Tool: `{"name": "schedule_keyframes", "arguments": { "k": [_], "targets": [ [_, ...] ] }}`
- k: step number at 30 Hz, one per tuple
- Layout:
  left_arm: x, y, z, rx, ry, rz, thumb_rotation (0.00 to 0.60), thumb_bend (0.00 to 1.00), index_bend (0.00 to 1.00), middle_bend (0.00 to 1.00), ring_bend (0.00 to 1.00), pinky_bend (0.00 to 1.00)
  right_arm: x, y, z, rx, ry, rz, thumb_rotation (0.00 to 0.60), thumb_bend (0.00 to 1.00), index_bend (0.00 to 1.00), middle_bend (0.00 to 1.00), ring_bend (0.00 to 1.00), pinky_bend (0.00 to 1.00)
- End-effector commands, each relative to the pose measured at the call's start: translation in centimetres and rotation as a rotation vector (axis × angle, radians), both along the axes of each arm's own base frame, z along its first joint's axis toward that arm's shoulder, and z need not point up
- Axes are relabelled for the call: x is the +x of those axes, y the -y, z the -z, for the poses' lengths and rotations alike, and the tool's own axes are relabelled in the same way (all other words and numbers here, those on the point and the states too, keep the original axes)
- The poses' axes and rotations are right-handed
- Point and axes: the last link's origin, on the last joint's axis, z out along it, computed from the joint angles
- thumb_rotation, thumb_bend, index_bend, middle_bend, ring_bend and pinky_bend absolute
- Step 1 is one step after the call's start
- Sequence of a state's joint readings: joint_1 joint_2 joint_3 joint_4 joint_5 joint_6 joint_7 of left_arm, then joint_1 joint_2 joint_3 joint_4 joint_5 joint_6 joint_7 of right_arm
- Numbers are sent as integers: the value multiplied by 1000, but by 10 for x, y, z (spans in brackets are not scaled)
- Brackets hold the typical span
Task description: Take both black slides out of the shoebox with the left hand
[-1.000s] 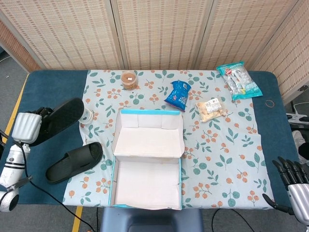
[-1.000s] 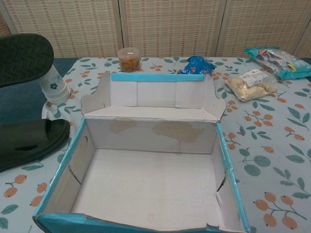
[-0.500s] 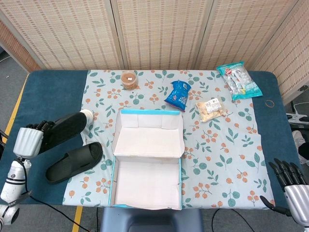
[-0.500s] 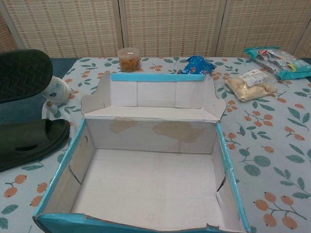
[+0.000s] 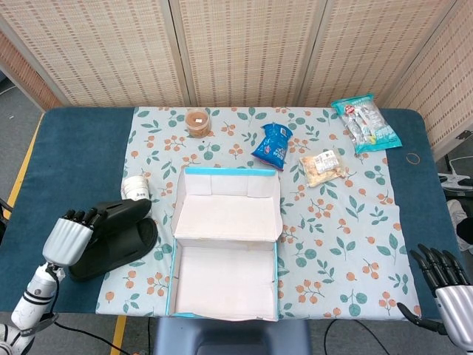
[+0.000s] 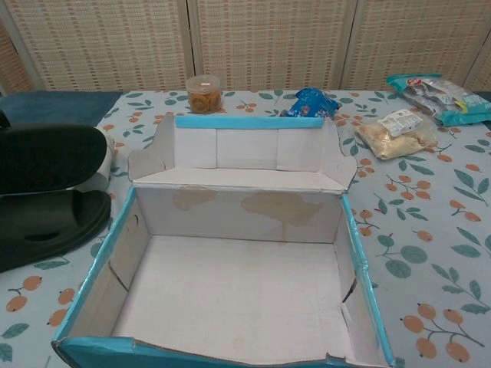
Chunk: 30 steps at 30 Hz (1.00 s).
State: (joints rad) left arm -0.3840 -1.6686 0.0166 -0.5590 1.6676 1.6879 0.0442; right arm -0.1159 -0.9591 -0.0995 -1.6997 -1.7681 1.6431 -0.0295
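Shoebox (image 5: pixel 225 251) sits open mid-table, lid flap folded back toward the far side. I see nothing in it from either camera, just bare cardboard floor (image 6: pixel 230 295). Both black slides are out, on the table left of the box.

First slide (image 5: pixel 140 248) lies flat on the blue cloth and floral mat just beside the box's left wall; chest view shows it low at the left edge (image 6: pixel 46 230). Second slide (image 5: pixel 122 216) is gripped in my left hand (image 5: pixel 70 237), fingers curled over its heel end, and it's right on top of the first one. I can't tell if they're touching.

Right hand (image 5: pixel 443 285) is at the bottom right corner off the table edge, fingers spread, holding nothing.

Other containers: small white cup (image 5: pixel 136 187) behind the slides, lidded jar (image 5: pixel 196 122) with brown contents at the far side. Blue snack bag (image 5: pixel 273 144), clear snack pack (image 5: pixel 324 166) and a teal-edged packet (image 5: pixel 364 123) lie toward the far side of the table, to the right.

Versus a second ago: the held slide was up in the air, tilted, sole toward the chest camera and covering the cup. I've since brought it down and nearer, level over the first slide, and the cup is exposed in the head view. First slide and box haven't moved. Right hand barely shifted.
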Motion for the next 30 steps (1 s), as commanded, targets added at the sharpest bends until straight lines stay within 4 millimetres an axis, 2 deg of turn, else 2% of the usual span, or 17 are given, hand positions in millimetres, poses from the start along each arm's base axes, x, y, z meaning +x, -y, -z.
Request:
{"name": "schedule_keyframes", "arguments": {
  "k": [1, 9, 13, 16, 21, 25, 26, 29, 30],
  "targets": [
    [1, -17, 11, 44, -96, -2, 600, 550, 709, 718, 657, 703, 1, -1, 1, 9, 1, -5, 403, 163, 0, 0, 0, 0],
    [8, -48, -3, 175, -69, -30, 600, 547, 700, 710, 651, 694, 1, 0, 3, 7, -9, -1, 402, 163, 0, 0, 0, 0],
    [2, -61, -5, 214, -104, -105, 600, 546, 694, 701, 645, 690, 3, -1, 4, 9, -10, -4, 403, 163, 0, 0, 0, 0],
    [-5, -61, -1, 209, -122, -153, 600, 546, 688, 691, 638, 685, 3, -2, 0, -4, -6, -6, 403, 163, 0, 0, 0, 0],
    [-11, -47, 9, 201, -135, -163, 600, 545, 653, 645, 590, 642, 2, -4, -3, -6, 6, -8, 403, 163, 0, 0, 0, 0],
    [-21, -33, 19, 200, -189, -202, 600, 519, 493, 520, 430, 435, 3, -6, -3, 1, 10, -16, 403, 164, 0, 0, 0, 0],
    [-24, -28, 23, 192, -190, -214, 600, 513, 447, 483, 399, 411, 3, -7, -4, 1, 11, -19, 403, 164, 0, 0, 0, 0],
    [-31, -15, 34, 159, -178, -257, 600, 493, 207, 268, 251, 344, 4, -9, -5, -3, 15, -22, 402, 163, 0, 0, 0, 0],
    [-33, -12, 38, 140, -163, -272, 600, 487, 155, 219, 219, 331, 4, -9, -5, -3, 16, -23, 402, 163, 0, 0, 0, 0]
  ]
}}
